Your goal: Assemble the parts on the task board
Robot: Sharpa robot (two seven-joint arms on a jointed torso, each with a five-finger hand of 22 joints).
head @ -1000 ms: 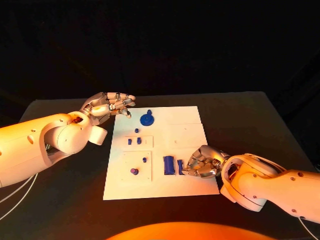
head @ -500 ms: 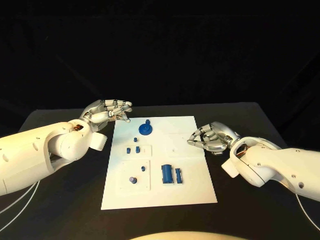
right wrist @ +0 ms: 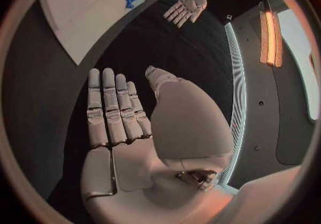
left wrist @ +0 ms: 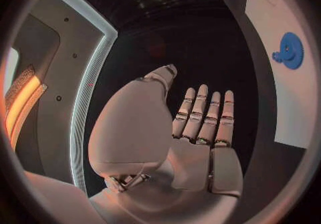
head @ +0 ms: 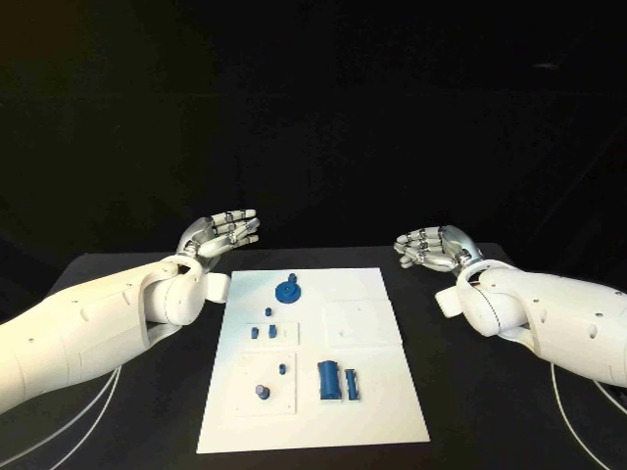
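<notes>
Task board (head: 356,338) between, below raised hands

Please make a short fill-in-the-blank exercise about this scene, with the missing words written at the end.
1. The left hand and the right hand both hold ____.
2. The colour of the task board is ____.
3. The round gear-shaped part lies toward the board's ____ edge, away from the robot.
4. Both hands are raised with their fingers ____.

Missing words: nothing; white; far; stretched out
</notes>
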